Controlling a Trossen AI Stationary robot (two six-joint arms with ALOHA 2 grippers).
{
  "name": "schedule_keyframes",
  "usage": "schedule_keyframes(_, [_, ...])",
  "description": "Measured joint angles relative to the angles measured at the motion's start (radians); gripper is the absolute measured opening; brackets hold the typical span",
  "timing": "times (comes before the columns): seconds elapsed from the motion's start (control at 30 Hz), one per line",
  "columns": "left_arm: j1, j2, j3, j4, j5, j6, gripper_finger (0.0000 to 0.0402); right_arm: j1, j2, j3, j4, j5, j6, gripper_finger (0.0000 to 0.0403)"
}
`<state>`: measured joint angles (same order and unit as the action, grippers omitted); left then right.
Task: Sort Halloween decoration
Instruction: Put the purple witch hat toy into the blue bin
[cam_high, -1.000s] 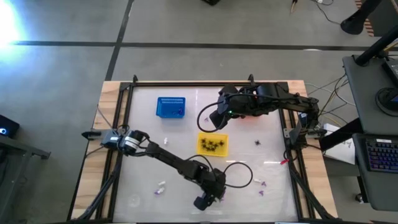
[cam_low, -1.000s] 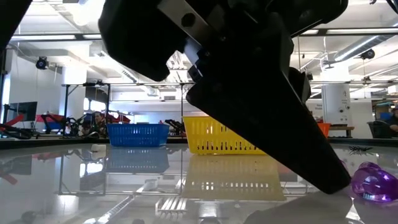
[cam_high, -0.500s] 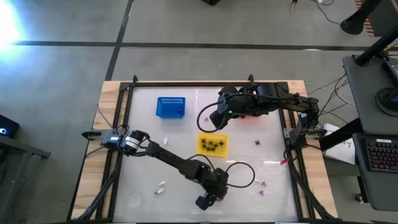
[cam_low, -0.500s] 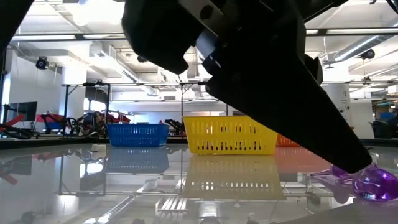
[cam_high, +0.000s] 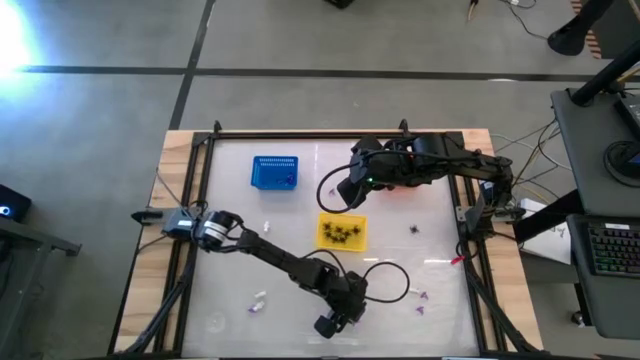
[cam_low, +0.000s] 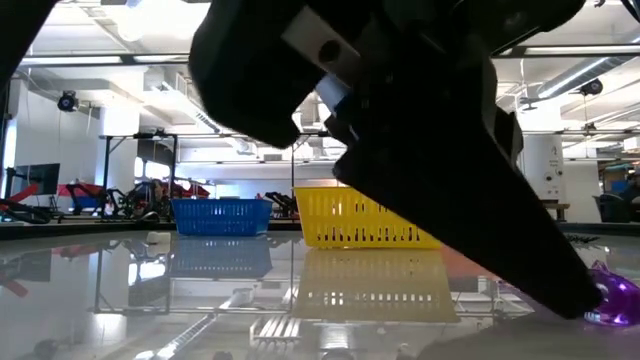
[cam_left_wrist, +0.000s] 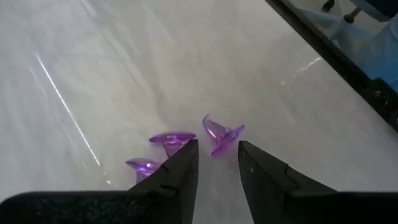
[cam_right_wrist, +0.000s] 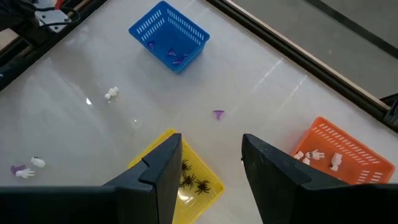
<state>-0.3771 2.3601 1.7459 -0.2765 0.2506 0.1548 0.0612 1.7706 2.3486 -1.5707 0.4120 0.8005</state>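
My left gripper (cam_high: 335, 322) is down at the table's near edge, open, fingertips (cam_left_wrist: 217, 152) on either side of a purple trinket (cam_left_wrist: 221, 133) that lies on the table. Two more purple trinkets (cam_left_wrist: 171, 138) (cam_left_wrist: 143, 165) lie just beside it. In the low view the gripper's dark finger covers only the left part of the purple trinket (cam_low: 612, 300). My right gripper (cam_high: 350, 190) hangs high over the far middle, open (cam_right_wrist: 211, 149), nothing between its fingers. Below it stand the blue basket (cam_right_wrist: 169, 34), the yellow basket (cam_right_wrist: 196, 177) holding black spiders, and the orange basket (cam_right_wrist: 339, 152) holding white pieces. My left gripper comes at the purple trinket (cam_left_wrist: 217, 140) slanting down from the table's far left, one finger (cam_left_wrist: 186, 162) on each side of it. The trinket rests on the table. Whether the fingers touch it I cannot tell.
Loose trinkets lie about: a white one (cam_high: 267, 226) near the blue basket (cam_high: 274, 172), a white and purple pair (cam_high: 258, 300) at the near left, purple ones (cam_high: 413, 230) (cam_high: 421, 297) on the right. A black cable loop (cam_high: 385, 280) trails beside the left gripper. A dark frame (cam_high: 300, 133) rims the table.
In the low view my left gripper's finger has slid across toward the purple trinket and now hides only its left edge, where a second ago it lay in plain sight. The trinket stays on the table.
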Motion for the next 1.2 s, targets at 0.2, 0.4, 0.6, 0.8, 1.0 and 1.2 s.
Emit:
schedule_keyframes(0.2, [0.0,0.016,0.006,0.008,0.024,-0.023,0.0097,0.0,0.0,0.0,0.0,0.0,0.0,0.016])
schedule_keyframes(0.4, [0.001,0.016,0.006,0.007,0.019,-0.026,0.006,0.0,0.0,0.0,0.0,0.0,0.0,0.016])
schedule_keyframes(0.6, [0.002,0.016,0.006,-0.007,0.016,-0.026,0.0007,0.0,0.0,0.0,0.0,0.0,-0.008,0.016])
schedule_keyframes(0.8, [0.003,-0.002,0.005,-0.055,0.032,-0.025,0.0001,0.0,0.0,0.0,0.0,0.0,-0.027,0.016])
schedule_keyframes(1.0, [0.005,-0.058,0.0,-0.195,0.038,0.011,0.0,0.0,0.0,0.0,0.0,0.0,-0.027,0.016])
schedule_keyframes(1.2, [0.012,-0.136,0.0,-0.346,-0.009,0.071,0.0,0.0,0.0,0.0,0.0,0.0,-0.027,0.016])
